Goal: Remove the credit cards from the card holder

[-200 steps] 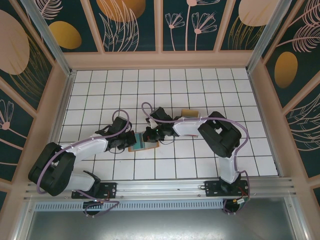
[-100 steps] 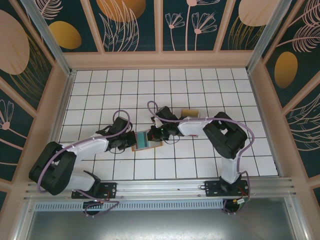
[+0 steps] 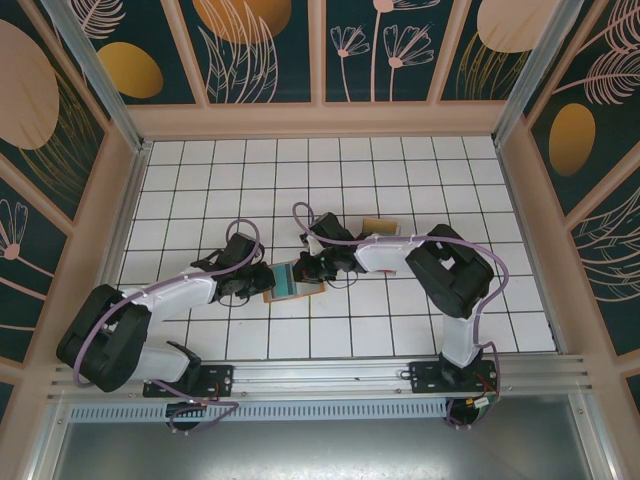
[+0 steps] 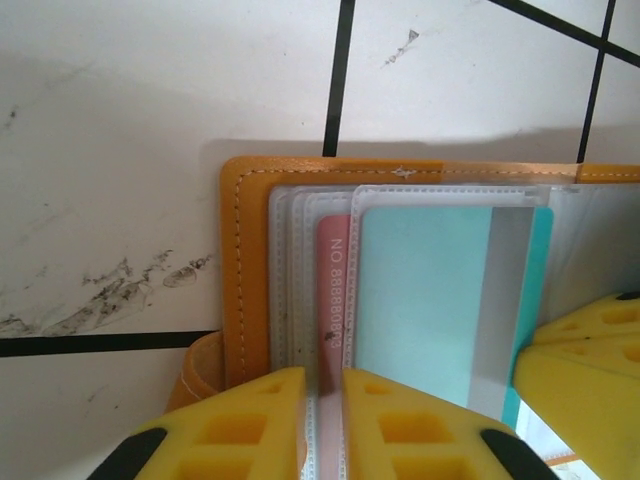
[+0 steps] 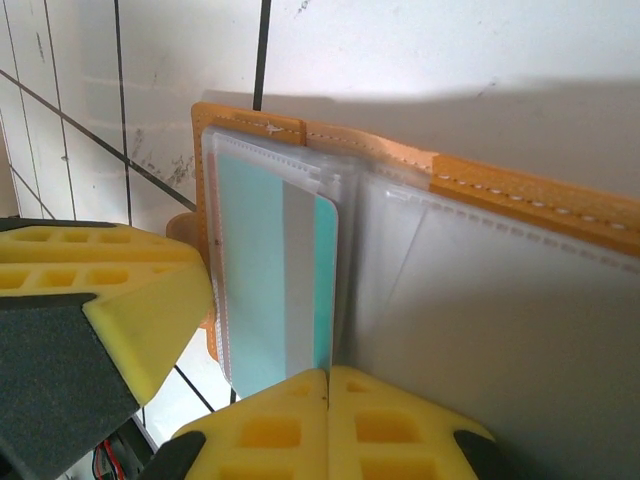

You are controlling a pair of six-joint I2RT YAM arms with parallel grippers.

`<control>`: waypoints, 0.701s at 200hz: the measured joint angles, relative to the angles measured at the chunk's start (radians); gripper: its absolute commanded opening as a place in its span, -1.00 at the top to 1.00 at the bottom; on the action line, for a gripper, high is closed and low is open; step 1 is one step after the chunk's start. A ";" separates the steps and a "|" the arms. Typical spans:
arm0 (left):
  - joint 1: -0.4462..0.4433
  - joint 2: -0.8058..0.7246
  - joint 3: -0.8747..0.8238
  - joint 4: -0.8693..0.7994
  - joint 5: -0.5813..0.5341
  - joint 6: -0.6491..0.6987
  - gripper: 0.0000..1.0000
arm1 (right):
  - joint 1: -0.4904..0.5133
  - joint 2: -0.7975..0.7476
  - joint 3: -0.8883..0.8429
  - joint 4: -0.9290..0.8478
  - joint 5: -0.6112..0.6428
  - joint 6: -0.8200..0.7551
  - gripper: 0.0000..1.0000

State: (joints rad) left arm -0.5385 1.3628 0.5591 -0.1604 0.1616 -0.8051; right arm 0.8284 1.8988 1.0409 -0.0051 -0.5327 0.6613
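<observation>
White arms (image 3: pixel 180 292), black joints, lilac cables (image 3: pixel 492 268), yellow end effector fingers (image 4: pixel 240 430)

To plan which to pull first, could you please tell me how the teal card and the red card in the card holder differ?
The teal card lies in the front clear sleeve, most of its face showing; the red card sits behind it, only a narrow strip visible. The teal card carries a grey stripe; the red card bears printed numbers. Both are tucked in sleeves of the orange card holder.
</observation>
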 measured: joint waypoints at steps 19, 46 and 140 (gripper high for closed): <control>0.000 0.011 0.000 0.001 0.007 0.000 0.61 | 0.001 0.000 0.000 0.000 0.000 0.000 0.84; 0.002 0.027 0.005 0.003 0.006 0.000 0.83 | 0.003 0.000 0.000 -0.002 0.001 0.000 0.79; 0.002 0.058 0.031 0.000 -0.004 0.000 1.00 | 0.003 0.000 0.000 -0.002 0.002 0.000 1.00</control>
State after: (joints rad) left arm -0.5365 1.4212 0.5903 -0.1600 0.1574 -0.8051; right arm 0.8310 1.8988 1.0409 -0.0071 -0.5312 0.6613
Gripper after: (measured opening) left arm 0.061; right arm 0.050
